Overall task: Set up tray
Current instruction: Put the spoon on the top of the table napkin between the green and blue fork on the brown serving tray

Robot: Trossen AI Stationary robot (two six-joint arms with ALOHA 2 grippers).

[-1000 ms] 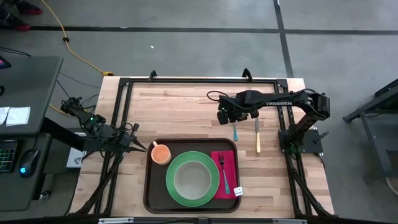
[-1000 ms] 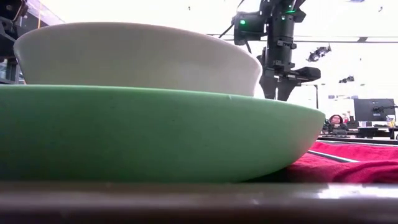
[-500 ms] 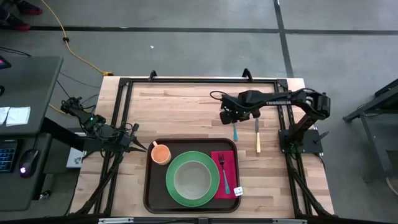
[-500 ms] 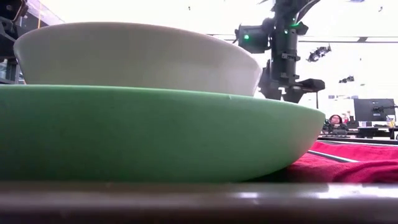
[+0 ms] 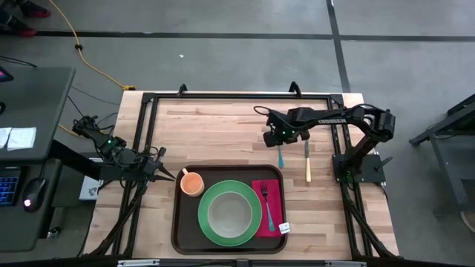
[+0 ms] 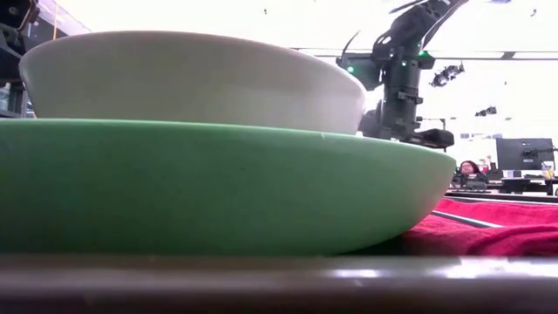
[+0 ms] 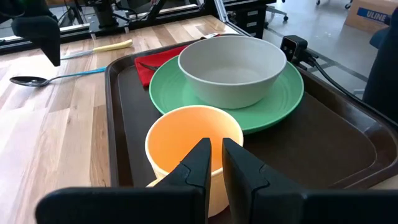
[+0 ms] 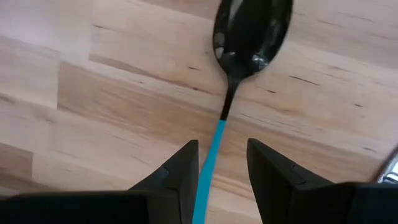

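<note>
The dark brown tray (image 5: 185,222) lies at the table's near edge. It holds a green plate (image 5: 229,213) with a white bowl (image 5: 226,213) on it, an orange cup (image 5: 192,182), and a red napkin (image 5: 268,194) with a fork (image 5: 267,206) on top. A blue-handled spoon (image 5: 280,157) and a yellow-handled knife (image 5: 307,165) lie flat on the wood beyond the tray. My right gripper (image 5: 276,139) hovers open over the spoon, its fingers on either side of the blue handle (image 8: 214,149), apart from it. My left gripper (image 7: 214,149) waits partly open beside the cup (image 7: 193,137), not touching it.
The knife lies just right of the spoon, roughly parallel to it. A black frame (image 5: 148,98) runs round the table's far and side edges. Bare wood (image 5: 208,133) stretches between the tray and the far edge. In the low view, the plate (image 6: 218,187) and bowl (image 6: 192,83) block most of the table.
My right gripper has come down toward the spoon and shifted slightly toward the table's right. Nothing on the table or tray has moved.
</note>
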